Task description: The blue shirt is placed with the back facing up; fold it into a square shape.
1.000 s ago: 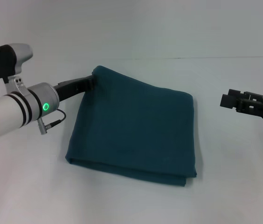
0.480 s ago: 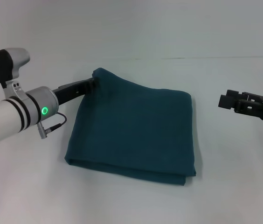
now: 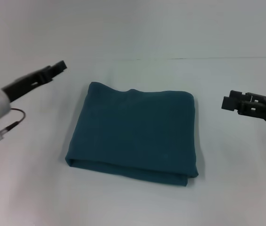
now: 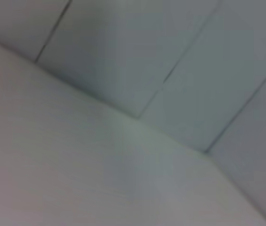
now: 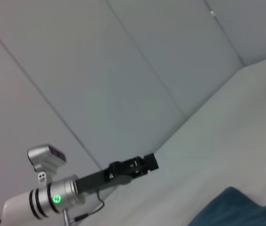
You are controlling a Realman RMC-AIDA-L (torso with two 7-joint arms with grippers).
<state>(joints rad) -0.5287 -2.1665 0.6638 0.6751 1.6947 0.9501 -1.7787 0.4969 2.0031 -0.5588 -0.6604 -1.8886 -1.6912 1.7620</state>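
Observation:
The blue shirt (image 3: 135, 134) lies flat in the middle of the white table, folded into a thick, roughly square stack with its plain side up. One corner of the shirt (image 5: 239, 209) also shows in the right wrist view. My left gripper (image 3: 60, 67) hovers above and to the left of the shirt's far left corner, open and holding nothing; the right wrist view shows this left gripper (image 5: 147, 163) in the air too. To the right of the shirt my right gripper (image 3: 228, 101) hangs open and apart from the cloth.
The white table (image 3: 133, 202) runs on all sides of the shirt and meets a pale panelled wall (image 3: 133, 28) at the back. The left wrist view shows only table and wall (image 4: 170, 56).
My left gripper let go of the shirt's far left corner and drew back to the left. That corner dropped flat onto the table. The right arm stayed still.

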